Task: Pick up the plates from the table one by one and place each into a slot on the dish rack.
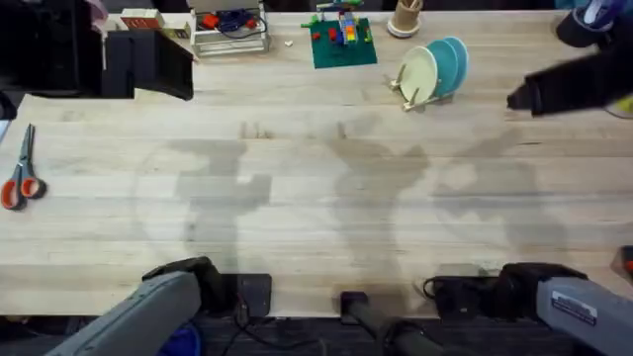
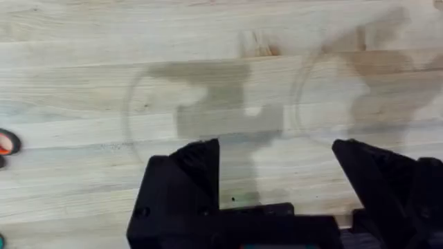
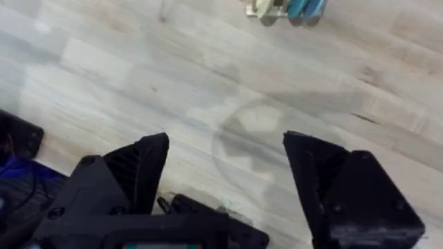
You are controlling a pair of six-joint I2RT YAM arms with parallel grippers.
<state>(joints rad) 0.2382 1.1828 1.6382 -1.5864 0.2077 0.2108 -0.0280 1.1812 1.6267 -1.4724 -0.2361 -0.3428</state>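
You have no writing to read here: the pale label on the right arm near its base is too blurred to make out. Both arms reach out toward the far side of the worktop (image 1: 316,208), the left tool at the upper left and the right one at the upper right, each high and well away from its base. Your left tool (image 2: 277,169) hangs over bare wood with its black fingers (image 2: 190,173) spread wide and nothing between them. Your right tool (image 3: 225,173) is spread the same way, empty, looking across the planks toward the far side. The plates (image 1: 435,67) already stand on edge in the dish rack (image 1: 413,97) at the far right of the worktop: a pale cream one in front and two turquoise ones behind it, all leaning slightly; from the right wrist you see them far off at (image 3: 287,8). A pair of orange-handled scissors (image 1: 20,173) lies at the left edge, well apart from both tools, and a green toy-brick board (image 1: 343,42) sits at the far edge, left of the rack.
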